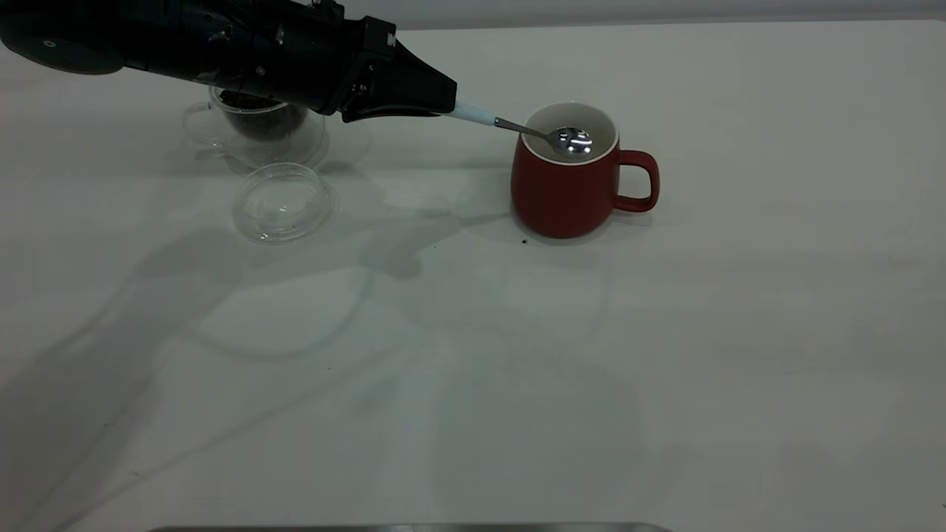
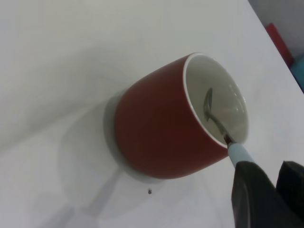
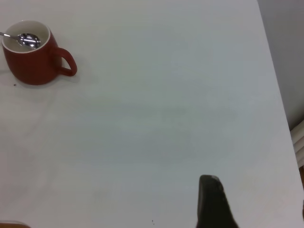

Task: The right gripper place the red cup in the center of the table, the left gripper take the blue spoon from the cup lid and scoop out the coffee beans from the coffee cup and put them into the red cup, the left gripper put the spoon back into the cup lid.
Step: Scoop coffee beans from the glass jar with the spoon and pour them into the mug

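The red cup (image 1: 562, 192) stands upright near the middle of the table (image 1: 517, 369), handle pointing right. My left gripper (image 1: 447, 109) is shut on the pale handle of the blue spoon (image 1: 573, 142). The spoon's shiny bowl sits inside the cup's mouth and looks empty. The left wrist view shows the cup (image 2: 156, 128), the spoon (image 2: 209, 105) and the gripper (image 2: 263, 173). The coffee cup (image 1: 259, 133) with coffee beans (image 1: 266, 122) stands far left, partly behind the arm. The cup lid (image 1: 283, 203) lies empty in front of it. My right gripper (image 3: 256, 194) is open, far from the cup (image 3: 31, 64).
A tiny dark speck (image 1: 524, 240) lies on the table by the red cup's base. A grey metal edge (image 1: 406, 527) runs along the front. The table's edge (image 3: 280, 95) shows in the right wrist view.
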